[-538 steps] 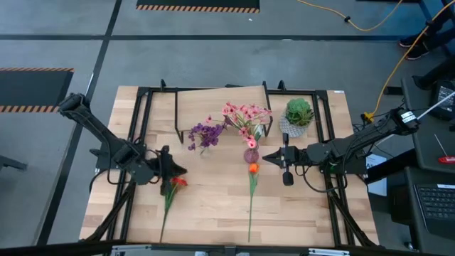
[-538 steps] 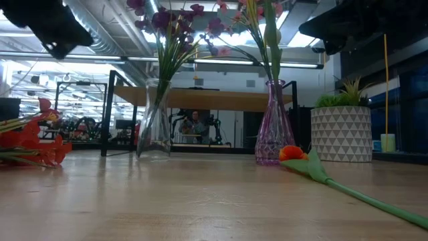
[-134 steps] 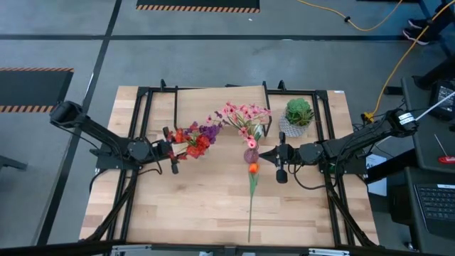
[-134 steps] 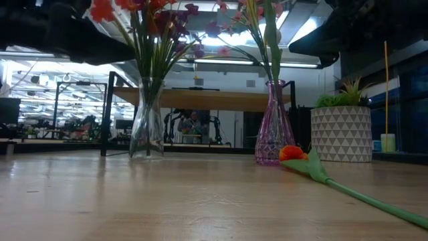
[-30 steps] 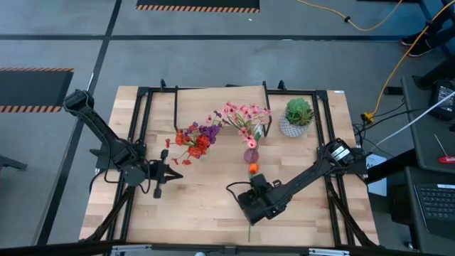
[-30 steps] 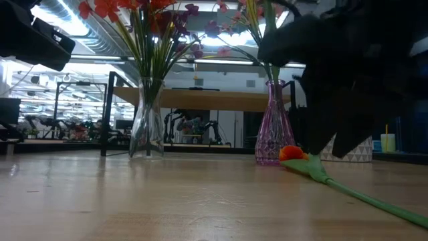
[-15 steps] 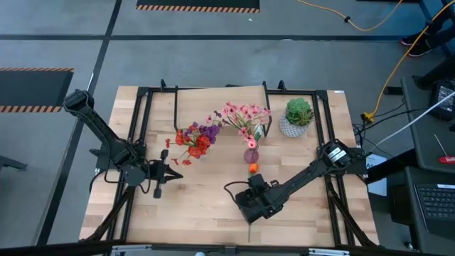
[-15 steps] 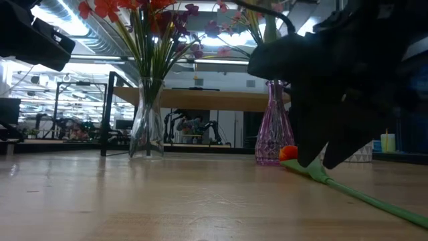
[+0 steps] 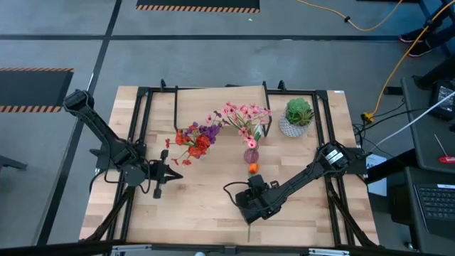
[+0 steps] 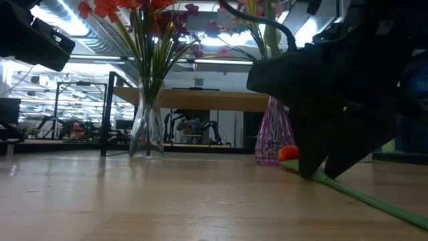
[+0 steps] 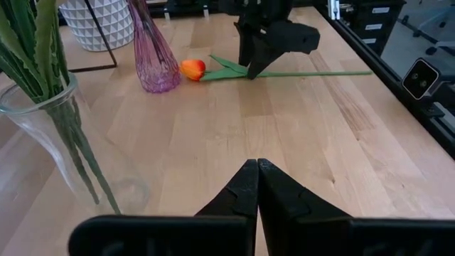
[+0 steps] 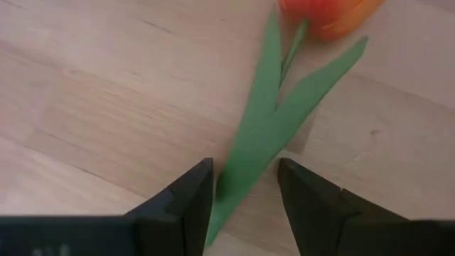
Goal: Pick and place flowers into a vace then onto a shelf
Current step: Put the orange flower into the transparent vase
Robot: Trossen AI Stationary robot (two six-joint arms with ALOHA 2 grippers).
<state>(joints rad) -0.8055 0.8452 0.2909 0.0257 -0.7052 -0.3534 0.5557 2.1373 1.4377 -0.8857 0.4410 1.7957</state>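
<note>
An orange flower [image 9: 253, 168] lies flat on the table, its blossom [image 12: 327, 14] near the purple vase [image 9: 251, 155] and its green stem [image 9: 249, 229] running toward the near edge. My right gripper [image 12: 245, 168] is open and low over it, pointing steeply down, one finger on each side of the stem's leaves [image 12: 259, 131]. The purple vase holds pink flowers [image 9: 245, 116]. A clear glass vase [image 10: 147, 120] holds red and purple flowers [image 9: 195, 139]. My left gripper [image 11: 254, 166] is shut on nothing above the table's left part. My right gripper straddles the flower's leaves [image 12: 234, 178] a little below the blossom, coming from above and lying across the stem. One finger [image 12: 192, 192] stands right beside the leaf's edge; whether it touches, I cannot tell. The flower lies flat on the table.
The shelf [image 9: 213, 99] stands at the far middle of the table, behind both vases. A round green plant in a white pot [image 9: 298, 116] sits at the far right. Bare wood lies between the two arms and along the near edge.
My right gripper has sunk toward the table over the orange flower's stem, its fingers now open. The flower has kept its place.
</note>
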